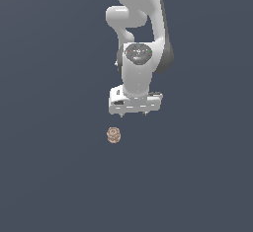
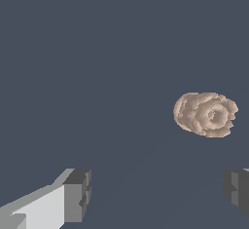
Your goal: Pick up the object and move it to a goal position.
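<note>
The object [image 1: 114, 135] is a small tan-brown lump with a ridged, pinecone-like surface, lying on the dark grey floor. My white gripper [image 1: 134, 114] hangs above it and a little toward the exterior view's right, not touching it. In the wrist view the object [image 2: 205, 114] lies beyond the two fingertips, off to one side of the gap. The jaws stand wide apart with nothing between them; one grey fingertip [image 2: 78, 195] shows fully, the other fingertip [image 2: 238, 190] is cut by the frame edge. My gripper [image 2: 158, 194] is open.
The white arm [image 1: 141, 23] rises from the gripper toward the top of the exterior view. A plain dark grey floor [image 1: 49, 176] surrounds the object.
</note>
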